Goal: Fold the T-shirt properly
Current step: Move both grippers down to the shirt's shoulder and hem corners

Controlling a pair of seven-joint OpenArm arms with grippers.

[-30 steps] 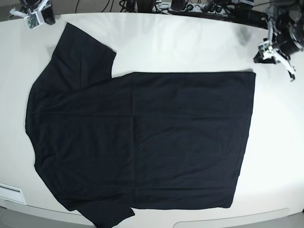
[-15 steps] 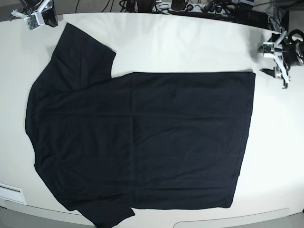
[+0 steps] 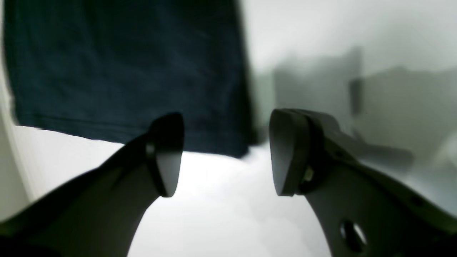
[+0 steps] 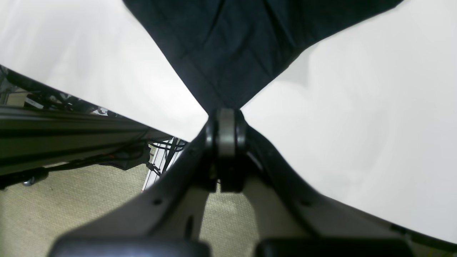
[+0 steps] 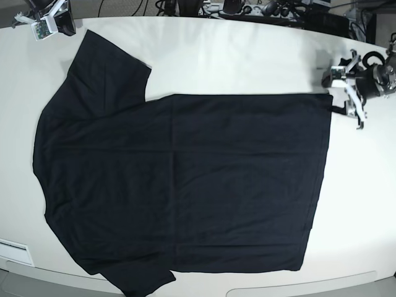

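The left gripper (image 3: pixel 226 153) has swung in from the bench's far right edge and now hangs, jaws spread and empty, just beside the T-shirt's (image 5: pixel 185 185) far hem corner. The shirt lies flat, unfolded, across the bench (image 5: pixel 247 62). The right gripper (image 4: pixel 226 132) stays clenched high above the table near the sleeve tip; it pinches no cloth. The first fold looks imminent.

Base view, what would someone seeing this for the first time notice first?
A big black T-shirt lies spread flat over most of the white table, sleeves toward the view's left. The left gripper hovers with open fingers at the shirt's far hem corner; the right gripper sits shut by the upper sleeve.
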